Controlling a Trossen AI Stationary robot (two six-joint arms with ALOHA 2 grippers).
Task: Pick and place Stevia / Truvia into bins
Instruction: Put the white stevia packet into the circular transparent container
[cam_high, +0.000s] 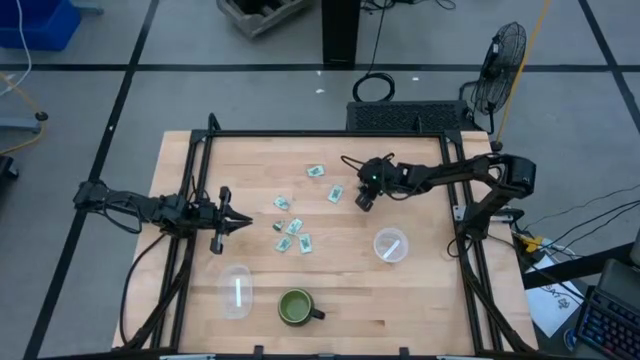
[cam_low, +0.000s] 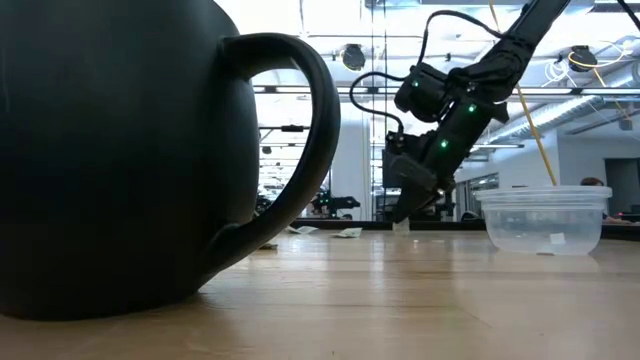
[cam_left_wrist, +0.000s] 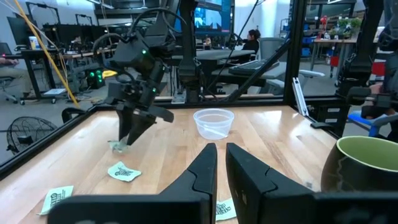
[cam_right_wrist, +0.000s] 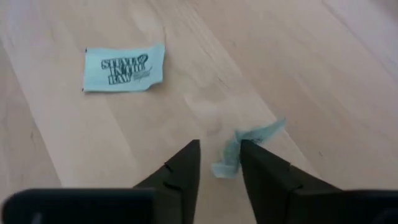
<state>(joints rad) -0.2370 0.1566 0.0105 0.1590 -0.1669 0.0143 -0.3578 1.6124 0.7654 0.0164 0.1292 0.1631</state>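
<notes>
Several pale green Stevia packets (cam_high: 295, 226) lie flat mid-table. My right gripper (cam_high: 362, 203) points down near the far-right packets and is still open around one crumpled packet (cam_right_wrist: 231, 158). Another packet (cam_right_wrist: 124, 67) lies flat just beyond it. One clear cup (cam_high: 391, 245) stands right of centre on the table. The other clear cup (cam_high: 237, 291) stands near the front edge. My left gripper (cam_high: 240, 222) hovers shut and empty left of the packets, pointing toward them. My right gripper is closing its two fingers on the crumpled packet at one end (cam_right_wrist: 229, 163), coming from above and pointing down. The packet's other end (cam_right_wrist: 264, 132) sticks out past the fingertips. Whether the packet is clear of the table, I cannot tell.
A dark green mug (cam_high: 296, 307) stands at the near edge, right of the near cup, and fills the low view's left side (cam_low: 120, 150). The black frame rails (cam_high: 200, 180) run along the table's left and right sides. Bare wood lies between the packets and the right cup.
</notes>
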